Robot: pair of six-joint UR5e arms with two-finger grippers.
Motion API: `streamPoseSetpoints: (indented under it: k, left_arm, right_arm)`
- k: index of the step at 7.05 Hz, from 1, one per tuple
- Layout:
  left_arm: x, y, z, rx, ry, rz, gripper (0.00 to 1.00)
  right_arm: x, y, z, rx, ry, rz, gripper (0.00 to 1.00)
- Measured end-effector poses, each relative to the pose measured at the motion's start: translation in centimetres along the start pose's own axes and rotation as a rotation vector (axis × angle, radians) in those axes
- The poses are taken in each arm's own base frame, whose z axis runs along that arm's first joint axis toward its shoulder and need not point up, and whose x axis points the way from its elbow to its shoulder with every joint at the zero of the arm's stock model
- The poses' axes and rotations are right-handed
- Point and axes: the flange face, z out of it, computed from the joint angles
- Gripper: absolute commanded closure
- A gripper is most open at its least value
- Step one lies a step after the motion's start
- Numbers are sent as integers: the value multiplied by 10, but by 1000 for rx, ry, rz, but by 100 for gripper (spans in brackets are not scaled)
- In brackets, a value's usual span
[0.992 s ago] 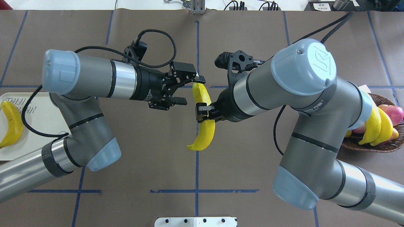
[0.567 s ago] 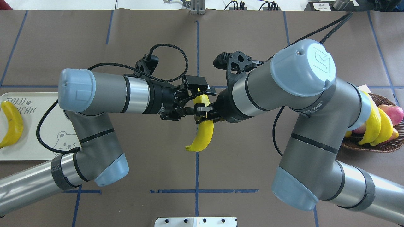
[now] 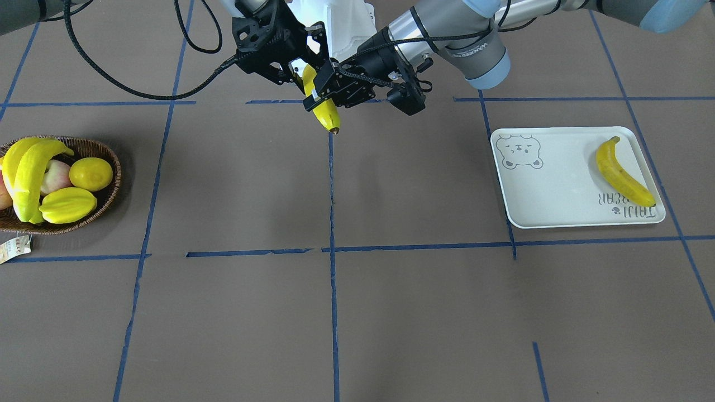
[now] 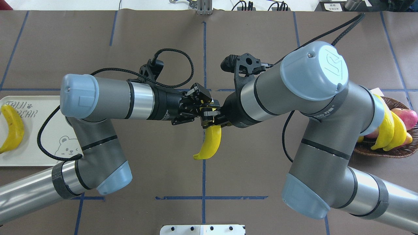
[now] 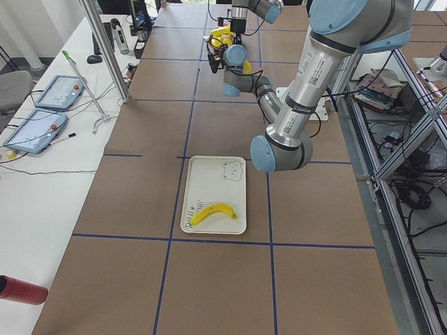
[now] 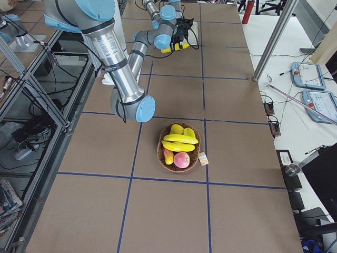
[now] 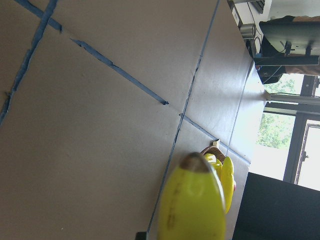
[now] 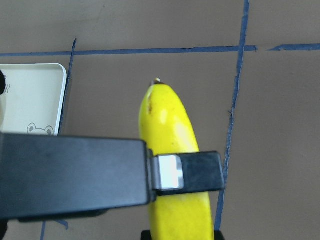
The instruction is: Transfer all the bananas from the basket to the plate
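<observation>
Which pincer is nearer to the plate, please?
Left. The left pincer grips the banana on the plate side; the right pincer grips it slightly farther off, toward the basket.

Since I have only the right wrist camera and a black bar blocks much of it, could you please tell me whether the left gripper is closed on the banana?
Observer: Overhead, the left gripper looks shut on the upper end of the held banana, right beside the right gripper clamping its middle.
Operator: Thanks. How full is the plate?
Observer: The plate holds one banana, beside its lettering.
Operator: And the basket?
Observer: The basket holds two bananas, plus a lemon and other fruit.
</observation>
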Motion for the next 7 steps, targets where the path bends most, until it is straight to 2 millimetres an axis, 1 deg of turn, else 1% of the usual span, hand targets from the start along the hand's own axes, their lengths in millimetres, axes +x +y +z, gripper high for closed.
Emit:
streamPoseSetpoints:
  k: [2, 4, 5, 6, 7]
  left_arm:
    - [2, 0, -1, 1, 3, 0, 100]
    - [1, -5, -3, 10, -5, -1, 100]
    - [-4, -15, -6, 30, -30, -10, 100]
    - [-12, -32, -10, 54, -89, -15, 100]
    - [-16, -54, -19, 83, -172, -10, 100]
  right_arm:
    - [-3, 3, -6, 3, -12, 14, 0]
    - [-6, 8, -20, 7, -35, 26, 0]
    - [-6, 10, -29, 12, -46, 24, 0]
    - [-4, 13, -40, 19, -55, 21, 0]
    - [2, 18, -49, 25, -60, 21, 0]
